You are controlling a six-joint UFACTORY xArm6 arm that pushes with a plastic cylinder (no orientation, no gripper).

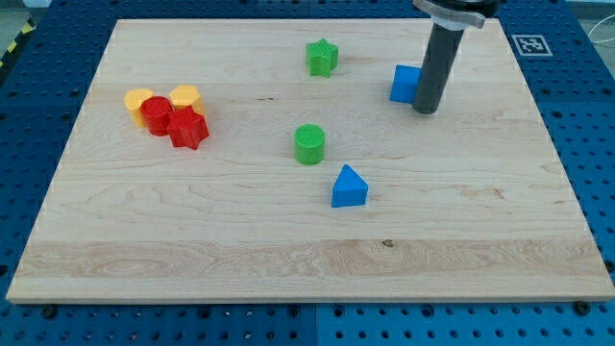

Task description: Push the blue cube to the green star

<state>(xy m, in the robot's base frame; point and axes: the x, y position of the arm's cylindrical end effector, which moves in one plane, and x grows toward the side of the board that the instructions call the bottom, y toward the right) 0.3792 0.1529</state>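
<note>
- Camera view: my tip (425, 110) pressed against the right side of the blue cube (405, 84); a bare rod, nothing to spread or pinch.
- Blue cube apart from the green star (322, 57), off to its right; push leftward apparently left to do.
- Path between looks clear.
- Nearby but aside: green cylinder (309, 144), blue triangular block (349, 186); red and yellow cluster (169, 113) well apart at left.

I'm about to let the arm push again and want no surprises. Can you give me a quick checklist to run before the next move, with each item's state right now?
1. My tip at the blue cube, on its right side: ok.
2. Green star lies to the cube's left: ok.
3. Board between cube and star free of blocks: ok.
4. Green cylinder and blue triangular block below that line: ok.
5. Tip actually touching the cube: cannot tell.
</note>
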